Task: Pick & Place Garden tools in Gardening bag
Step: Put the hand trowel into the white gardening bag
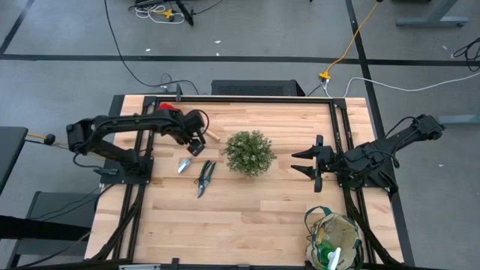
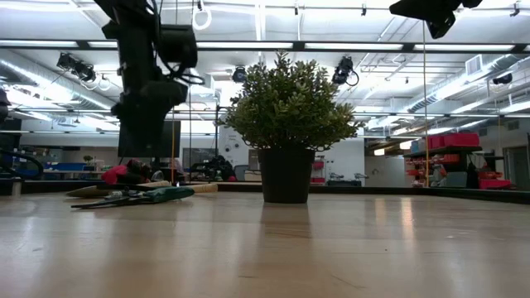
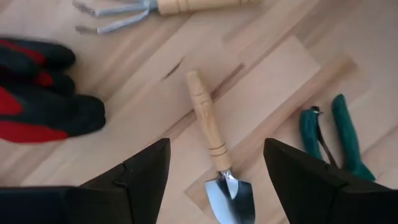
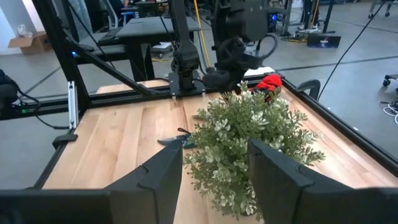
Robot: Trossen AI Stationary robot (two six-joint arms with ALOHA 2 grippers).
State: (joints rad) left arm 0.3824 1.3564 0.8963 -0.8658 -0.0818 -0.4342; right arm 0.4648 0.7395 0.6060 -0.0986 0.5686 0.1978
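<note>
A wooden-handled trowel [image 3: 214, 168] lies flat on the table, also in the high view [image 1: 184, 165]. Green-handled pruning shears [image 3: 329, 137] lie beside it, also in the high view [image 1: 204, 178]. A wooden-handled rake [image 3: 130, 11] and red-and-black gloves [image 3: 37, 93] lie farther off. My left gripper [image 3: 217, 186] is open and empty, hovering above the trowel with a finger to either side of it; it also shows in the high view [image 1: 196, 142]. My right gripper [image 1: 306, 163] is open and empty, right of the plant. The beige gardening bag [image 1: 334, 240] stands at the near right edge.
A round bushy potted plant [image 1: 249, 153] stands mid-table between the two arms and stands in the middle of the right wrist view [image 4: 249, 137]. Black frame rails [image 1: 337, 135] run along the table's left, right and far sides. Bare wood [image 1: 247, 217] lies near of the plant.
</note>
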